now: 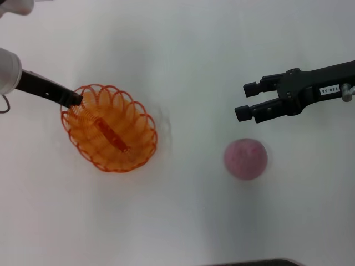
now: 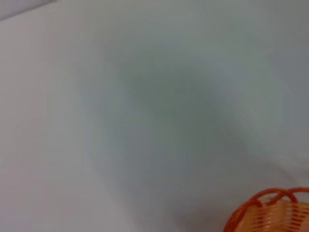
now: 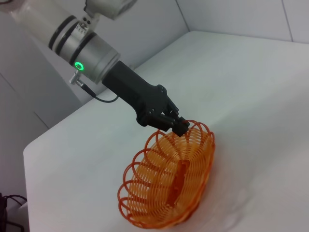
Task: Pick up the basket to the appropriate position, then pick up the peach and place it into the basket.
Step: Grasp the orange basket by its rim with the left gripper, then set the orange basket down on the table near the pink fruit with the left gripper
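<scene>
The orange wire basket [image 1: 111, 128] sits on the white table at the left; it also shows in the right wrist view [image 3: 169, 181], and its rim shows in the left wrist view [image 2: 273, 210]. My left gripper [image 1: 75, 100] is at the basket's far-left rim, shut on the rim strands, as the right wrist view shows [image 3: 177, 126]. The pink peach [image 1: 246, 159] lies on the table at the right, apart from the basket. My right gripper [image 1: 248, 100] is open and empty, hovering just beyond the peach.
The white table [image 1: 183, 221] spans the head view. A dark edge [image 1: 255, 262] shows at the bottom. In the right wrist view the table's edge [image 3: 29, 145] and a white wall lie behind the left arm.
</scene>
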